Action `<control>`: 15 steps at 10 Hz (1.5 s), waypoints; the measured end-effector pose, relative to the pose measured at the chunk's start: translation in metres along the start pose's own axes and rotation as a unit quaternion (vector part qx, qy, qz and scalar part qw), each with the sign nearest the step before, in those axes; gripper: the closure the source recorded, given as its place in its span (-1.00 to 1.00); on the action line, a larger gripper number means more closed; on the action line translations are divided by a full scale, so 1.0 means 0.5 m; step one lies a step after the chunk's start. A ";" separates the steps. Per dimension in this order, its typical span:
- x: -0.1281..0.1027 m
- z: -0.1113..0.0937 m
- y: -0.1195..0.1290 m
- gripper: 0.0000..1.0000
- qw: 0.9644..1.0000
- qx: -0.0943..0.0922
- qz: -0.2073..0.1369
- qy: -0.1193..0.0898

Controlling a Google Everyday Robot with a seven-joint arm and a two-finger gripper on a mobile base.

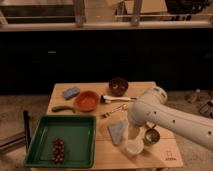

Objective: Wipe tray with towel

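The green tray (75, 131) lies at the table's front left, with a bunch of dark red grapes (58, 150) inside it. The pale blue-grey towel (117, 131) lies flat on the table just right of the tray. My white arm (170, 122) reaches in from the right. Its gripper (132, 130) hangs well above the table, right beside the towel's right edge and largely hidden under the arm's bulky wrist.
A white cup (133, 147) and a metal cup (151, 135) stand close under the arm. Further back are an orange bowl (87, 100), a blue sponge (71, 92), a dark bowl (118, 86), a white-handled brush (117, 98), a fork (115, 111) and a green vegetable (62, 108).
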 end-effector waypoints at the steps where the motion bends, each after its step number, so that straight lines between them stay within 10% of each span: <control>1: -0.015 0.002 0.003 -0.60 1.000 -0.002 0.005 -0.002; 7: -0.101 0.039 0.017 -0.60 1.000 -0.023 0.011 -0.009; 15: -0.094 0.112 0.019 -0.60 0.999 -0.039 0.024 -0.009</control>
